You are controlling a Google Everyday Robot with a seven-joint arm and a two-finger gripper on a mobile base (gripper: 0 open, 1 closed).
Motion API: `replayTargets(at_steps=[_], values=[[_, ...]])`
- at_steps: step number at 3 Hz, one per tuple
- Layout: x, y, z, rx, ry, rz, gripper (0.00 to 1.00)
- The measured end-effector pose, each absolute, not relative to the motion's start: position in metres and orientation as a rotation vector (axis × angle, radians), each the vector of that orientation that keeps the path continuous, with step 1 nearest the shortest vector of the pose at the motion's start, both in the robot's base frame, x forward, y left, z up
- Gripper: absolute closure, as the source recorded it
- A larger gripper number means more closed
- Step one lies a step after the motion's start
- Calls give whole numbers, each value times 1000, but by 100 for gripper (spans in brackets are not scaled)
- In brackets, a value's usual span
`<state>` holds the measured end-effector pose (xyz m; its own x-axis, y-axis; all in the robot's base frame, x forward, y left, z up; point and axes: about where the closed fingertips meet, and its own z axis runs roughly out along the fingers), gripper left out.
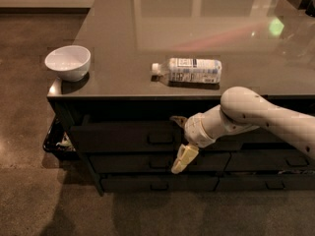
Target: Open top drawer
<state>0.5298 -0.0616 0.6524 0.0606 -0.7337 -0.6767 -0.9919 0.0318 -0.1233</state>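
Note:
The top drawer (118, 137) is the dark grey front just under the counter top, with a small loop handle (161, 138) at its centre. Its front seems to stand slightly out from the cabinet at the left end. My gripper (180, 139) is at the right end of this drawer front, just right of the handle. Its fingers are spread, with one dark finger (177, 120) above and one pale finger (183, 159) below. They hold nothing that I can see. The white arm reaches in from the right.
A white bowl (68, 62) stands at the counter's left front corner. A plastic bottle (189, 71) lies on its side near the front edge. Shallower drawers (147, 162) sit below the top one. A dark bin (55, 140) stands on the floor left of the cabinet.

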Motion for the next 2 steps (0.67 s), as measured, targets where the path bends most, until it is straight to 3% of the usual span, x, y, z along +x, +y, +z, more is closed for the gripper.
replayTargets(at_steps=[1,2], values=[[500,-54,665,-1798,1733,647,0],[415,-62,683,-1716,1794,717,0]])
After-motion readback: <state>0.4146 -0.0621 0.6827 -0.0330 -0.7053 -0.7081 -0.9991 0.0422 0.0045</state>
